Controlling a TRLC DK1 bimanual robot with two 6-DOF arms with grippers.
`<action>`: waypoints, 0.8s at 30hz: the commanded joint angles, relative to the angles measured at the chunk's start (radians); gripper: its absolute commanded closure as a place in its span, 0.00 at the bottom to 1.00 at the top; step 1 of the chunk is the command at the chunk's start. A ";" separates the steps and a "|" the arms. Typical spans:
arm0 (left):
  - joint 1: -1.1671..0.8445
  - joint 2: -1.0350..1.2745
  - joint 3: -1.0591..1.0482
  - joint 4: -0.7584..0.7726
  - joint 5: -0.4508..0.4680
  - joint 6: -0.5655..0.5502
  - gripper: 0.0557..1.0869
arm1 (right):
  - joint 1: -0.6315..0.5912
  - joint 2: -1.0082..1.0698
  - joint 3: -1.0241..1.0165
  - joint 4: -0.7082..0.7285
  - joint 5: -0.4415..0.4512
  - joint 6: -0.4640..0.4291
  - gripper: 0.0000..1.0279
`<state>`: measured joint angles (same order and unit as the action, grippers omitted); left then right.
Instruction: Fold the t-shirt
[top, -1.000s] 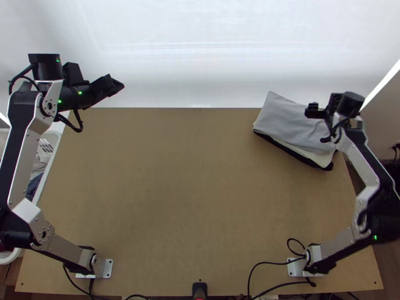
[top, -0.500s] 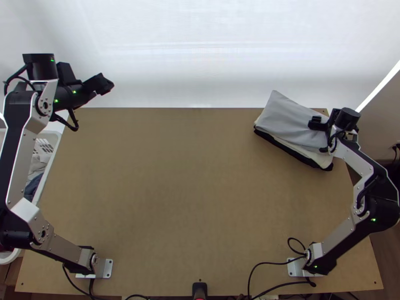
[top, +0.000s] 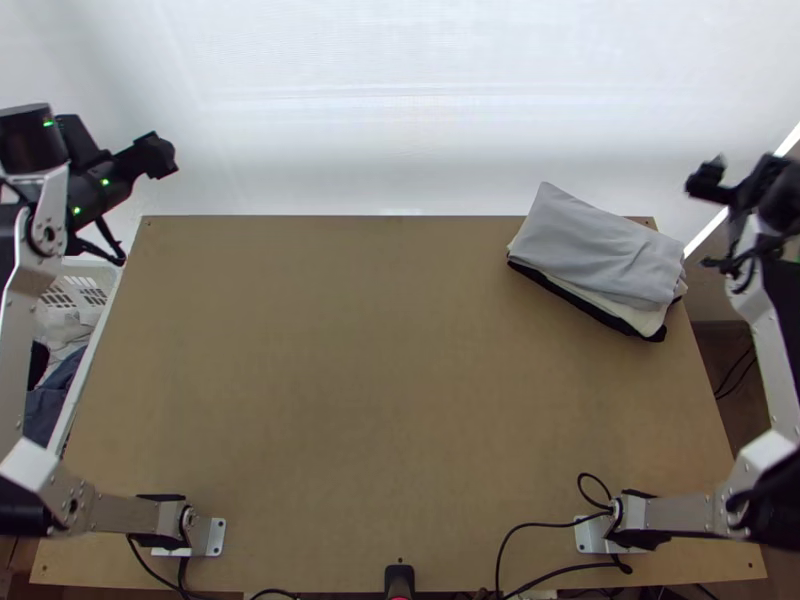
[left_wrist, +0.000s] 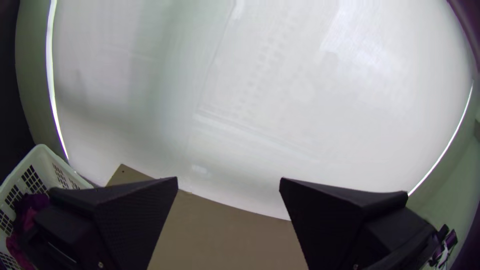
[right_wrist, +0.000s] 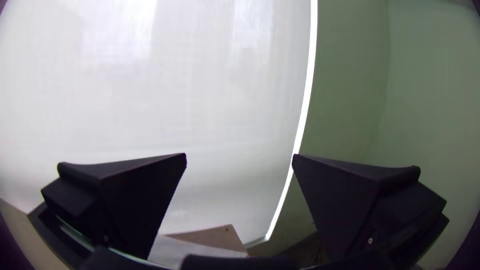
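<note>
The t-shirt (top: 595, 248) lies folded atop other cloths (top: 642, 320) at the table's (top: 350, 370) far right, both pairs of jaws apart.

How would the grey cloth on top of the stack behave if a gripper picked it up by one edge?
The grey cloth is probably floppy: its edges droop softly over the layers beneath, so it would likely sag and unfold. It may drag the white cloth along, since they lie in direct contact. Rolling seems unlikely, given how flat it lies.

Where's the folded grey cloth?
In the top view, the folded grey cloth lies at the far right corner of the table, on top of cream cloth and black cloth.
</note>
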<state>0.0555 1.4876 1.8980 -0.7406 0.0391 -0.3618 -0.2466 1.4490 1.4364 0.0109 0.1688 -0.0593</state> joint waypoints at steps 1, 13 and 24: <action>0.026 -0.078 -0.080 0.066 -0.028 0.026 0.04 | 0.009 -0.091 0.019 0.075 0.008 0.050 0.04; 0.053 -0.420 -0.537 0.469 -0.140 0.195 0.04 | 0.150 -0.394 -0.177 0.182 -0.132 0.041 0.04; 0.079 -0.734 -1.019 0.734 -0.217 0.258 0.04 | 0.308 -0.819 -0.696 0.239 -0.221 0.033 0.04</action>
<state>0.1307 0.8261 0.9993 -0.0517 -0.1528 -0.1329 0.0254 0.7227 0.8513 0.2348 -0.0437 -0.0158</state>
